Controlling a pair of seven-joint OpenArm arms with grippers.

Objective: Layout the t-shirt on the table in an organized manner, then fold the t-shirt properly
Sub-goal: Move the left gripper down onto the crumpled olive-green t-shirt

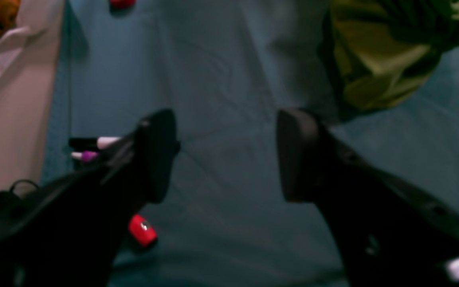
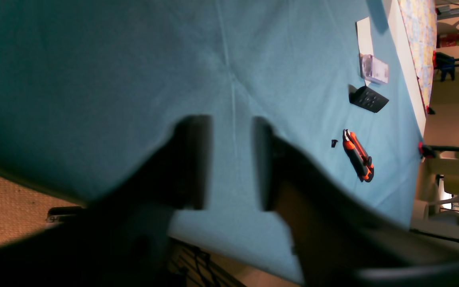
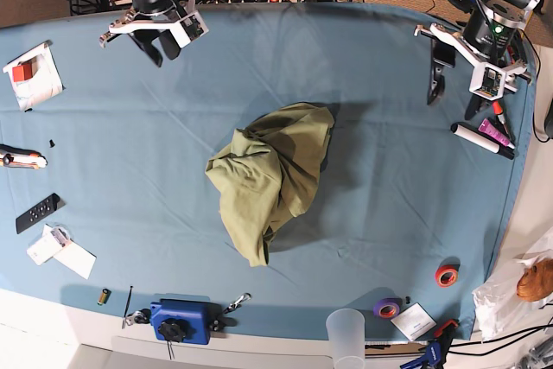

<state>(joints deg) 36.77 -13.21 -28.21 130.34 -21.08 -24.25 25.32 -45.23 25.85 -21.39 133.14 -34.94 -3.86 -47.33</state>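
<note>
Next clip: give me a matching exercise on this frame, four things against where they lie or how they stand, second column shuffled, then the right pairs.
Things:
1. t-shirt
2. left gripper
3. red tape roll
4. remote control

Places or states:
A. flat near the base view's left edge of the table
B. crumpled in a heap mid-table
C. open, empty, above bare cloth
D. near the base view's lower right table edge

Pairs: 1-B, 2-C, 3-D, 4-A
</note>
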